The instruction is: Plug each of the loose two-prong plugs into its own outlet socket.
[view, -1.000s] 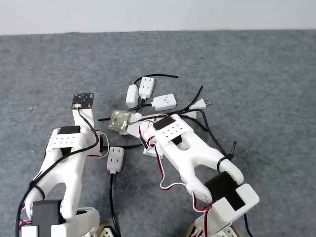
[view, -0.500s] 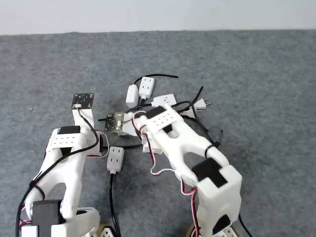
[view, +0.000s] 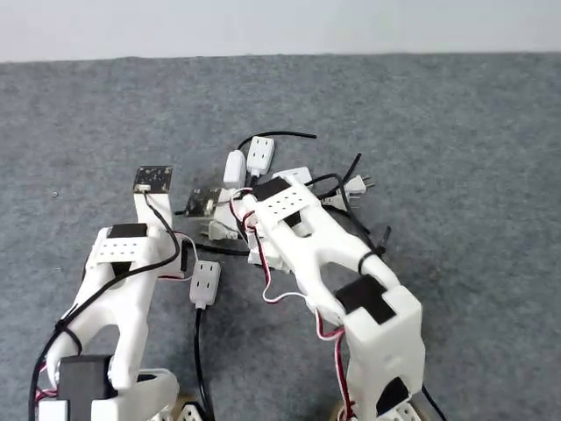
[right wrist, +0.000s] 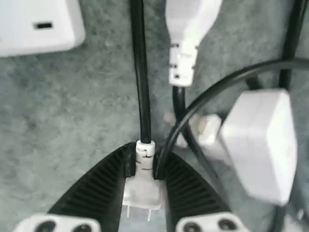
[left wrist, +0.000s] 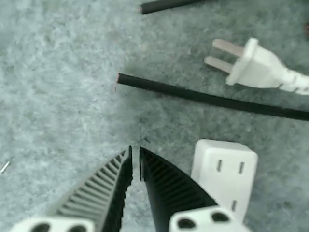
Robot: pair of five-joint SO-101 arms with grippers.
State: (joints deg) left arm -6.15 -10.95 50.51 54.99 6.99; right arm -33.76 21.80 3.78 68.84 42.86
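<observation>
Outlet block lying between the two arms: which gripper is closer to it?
Left. The left gripper, shut, sits right beside the outlet block; the right gripper is farther off among the cords, clamped on a plug.

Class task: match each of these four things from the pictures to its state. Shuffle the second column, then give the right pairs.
1. left gripper
2. right gripper
3. white plastic outlet socket block
4. white two-prong plug near the left gripper

A. lying loose on the grey carpet
B. shut on nothing
C. slots empty
D. shut on a white plug with a black cord

Pairs: 1-B, 2-D, 3-C, 4-A.
</observation>
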